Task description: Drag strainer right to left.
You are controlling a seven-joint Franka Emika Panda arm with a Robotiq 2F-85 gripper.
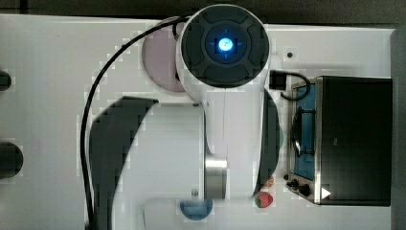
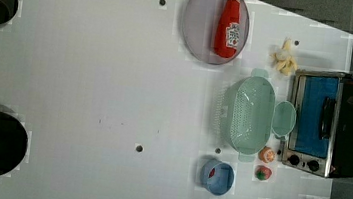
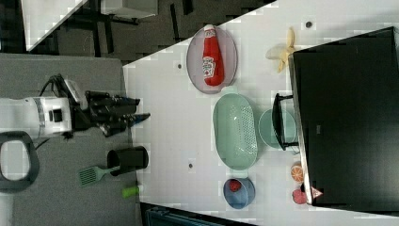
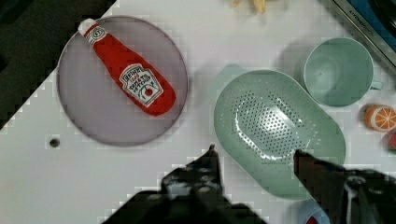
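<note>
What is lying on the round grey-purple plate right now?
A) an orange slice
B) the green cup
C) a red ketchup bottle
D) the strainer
C: the red ketchup bottle lies flat on the plate, while the strainer, the green cup and the orange slice sit on the white table off the plate.

Plastic and metal, as we see them

Our strainer (image 4: 279, 130) looks smooth, glossy plastic; beside it, the oven (image 2: 327, 124) shows brushed metal trim.
</note>
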